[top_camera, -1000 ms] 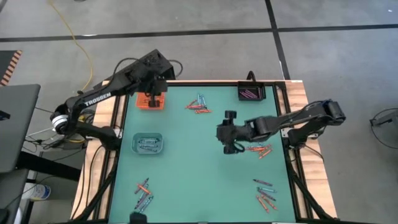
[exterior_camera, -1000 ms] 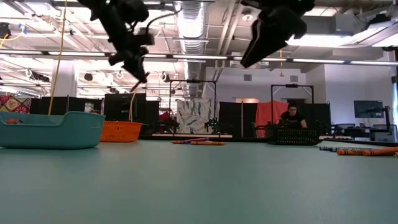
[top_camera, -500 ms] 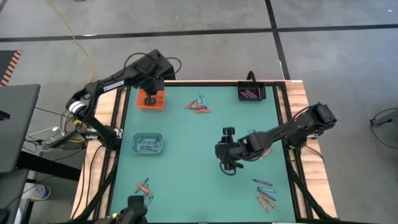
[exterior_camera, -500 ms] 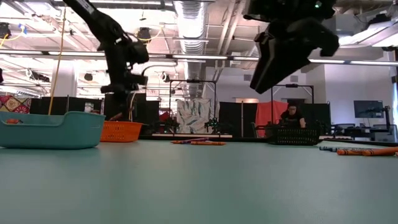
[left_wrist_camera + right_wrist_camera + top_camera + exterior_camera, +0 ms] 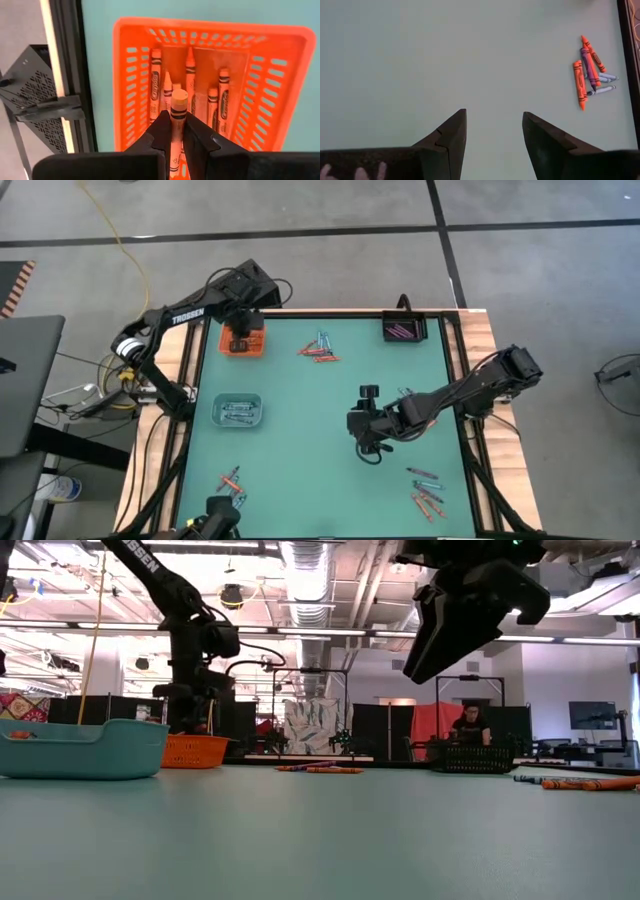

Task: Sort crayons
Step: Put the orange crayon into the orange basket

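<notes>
My left jaws (image 5: 174,135) are pinched on an orange crayon (image 5: 177,107), tip pointing into the orange basket (image 5: 125,75). More orange crayons (image 5: 156,85) lie flat on the basket floor under it. In the high view my left jaws (image 5: 241,340) sit right over that basket (image 5: 243,342) at the far left corner of the green worktop (image 5: 300,430). In the low view that arm comes down behind the basket (image 5: 192,751).

My right jaws (image 5: 494,132) are about half open with nothing between them, bare worktop below. In the high view they (image 5: 368,430) hang over the middle-right part of the worktop.

Loose crayons, outward from there: a mixed pile (image 5: 427,492) of orange, purple and blue-grey near the front right corner. Another small pile (image 5: 320,348) near the far edge, between the orange basket and the black basket (image 5: 404,330), same pile in the right wrist view. The black basket holds purple ones. A third pile (image 5: 231,485) is at the front left. The teal tray (image 5: 238,411) on the left side holds blue-grey ones.

Low view: teal tray (image 5: 80,748) at left, black basket (image 5: 470,758) further back at right, crayons (image 5: 580,781) on the worktop at the right edge. A person (image 5: 470,726) sits in the room behind.
</notes>
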Robot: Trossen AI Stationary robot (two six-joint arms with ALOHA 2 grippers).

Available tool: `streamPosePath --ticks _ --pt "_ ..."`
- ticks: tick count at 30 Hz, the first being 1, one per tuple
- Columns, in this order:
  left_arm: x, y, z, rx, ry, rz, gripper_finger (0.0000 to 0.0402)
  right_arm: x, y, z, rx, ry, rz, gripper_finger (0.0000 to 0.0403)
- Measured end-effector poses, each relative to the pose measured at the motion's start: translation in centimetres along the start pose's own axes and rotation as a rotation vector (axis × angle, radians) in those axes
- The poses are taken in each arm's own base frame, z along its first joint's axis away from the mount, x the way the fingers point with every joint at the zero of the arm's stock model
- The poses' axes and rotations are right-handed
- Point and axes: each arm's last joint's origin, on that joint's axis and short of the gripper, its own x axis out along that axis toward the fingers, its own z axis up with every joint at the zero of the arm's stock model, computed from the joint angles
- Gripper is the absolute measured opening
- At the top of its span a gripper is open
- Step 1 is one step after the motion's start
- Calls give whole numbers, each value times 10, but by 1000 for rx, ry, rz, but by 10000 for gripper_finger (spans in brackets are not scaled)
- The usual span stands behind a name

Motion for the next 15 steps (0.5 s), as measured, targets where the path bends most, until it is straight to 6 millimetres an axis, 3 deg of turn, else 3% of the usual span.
streamPosePath --ticks 8,15 --pt "0 -2 -1 -25 8 -18 22 0 0 0 1 3 -1 193" --pt "0 -2 -1 -72 4 -27 63 0 0 0 -3 4 0 193"
